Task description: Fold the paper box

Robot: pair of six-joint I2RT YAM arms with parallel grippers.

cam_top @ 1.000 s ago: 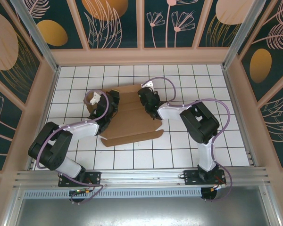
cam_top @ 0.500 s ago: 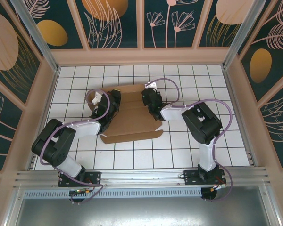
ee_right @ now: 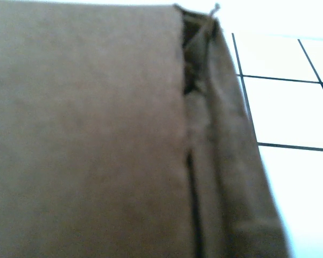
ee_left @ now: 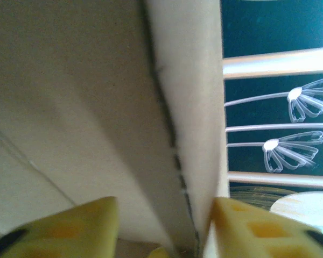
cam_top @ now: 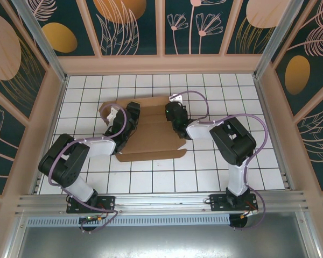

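Arms both bend inward over the plain brown creased cardboard box [cam_top: 151,137] on the tiled table [cam_top: 215,166]: your left gripper [cam_top: 132,112] spread astride its raised flap, your right gripper [cam_top: 172,112] pressed together at its right edge.

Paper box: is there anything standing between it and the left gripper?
Nothing visible does. The left gripper is at the left side of the paper box; a cardboard fold sits directly between its parted yellow fingers.

Top view's bright, evenly lit, crisp; wrist cameras are soft, paper box [ee_right: 86,134] blurred close-up (white tiles [ee_right: 290,107] blown out).
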